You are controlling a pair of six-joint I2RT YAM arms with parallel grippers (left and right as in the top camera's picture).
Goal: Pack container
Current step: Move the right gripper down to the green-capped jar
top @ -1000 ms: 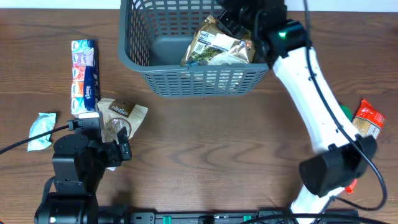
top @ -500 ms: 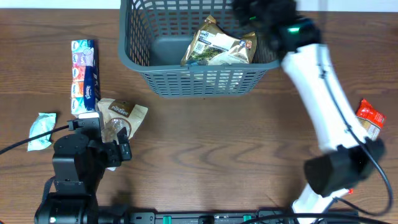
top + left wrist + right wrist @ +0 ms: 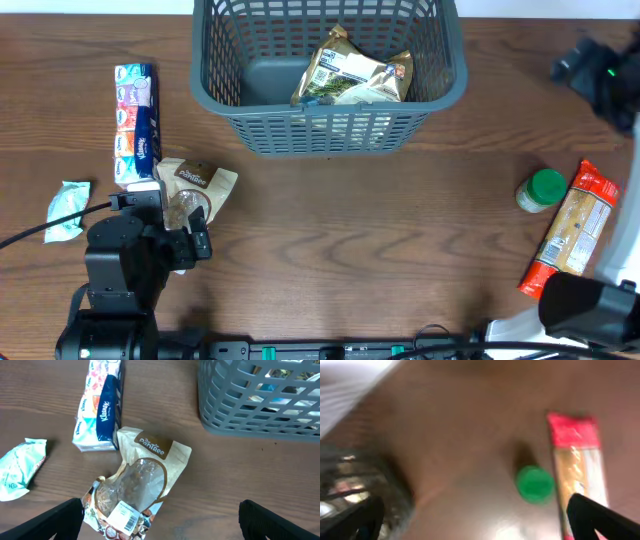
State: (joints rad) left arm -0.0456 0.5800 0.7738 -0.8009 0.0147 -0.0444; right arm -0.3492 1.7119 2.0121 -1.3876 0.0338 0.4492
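Two crinkled packets, as far as can be told, lie heaped against the right half of the container, one brown with a white label; the left part of its solid grey base is bare. The container stands at the far edge of the table, about the middle, upright with its mouth open to the overhead camera and its long axis running left to right. The left gripper hangs over a tan PanTree pouch near the table's left front, jaws spread wide with nothing between them. Just beyond the pouch lies a Kleenex tissue pack, its length running away from the robot, and to the left a small teal packet. The right gripper shows blurred out to the right of the container, clear of it, its jaws wide apart and empty. Below it on the table stand a green-lidded jar and, just beside that, a long red-ended pasta packet.
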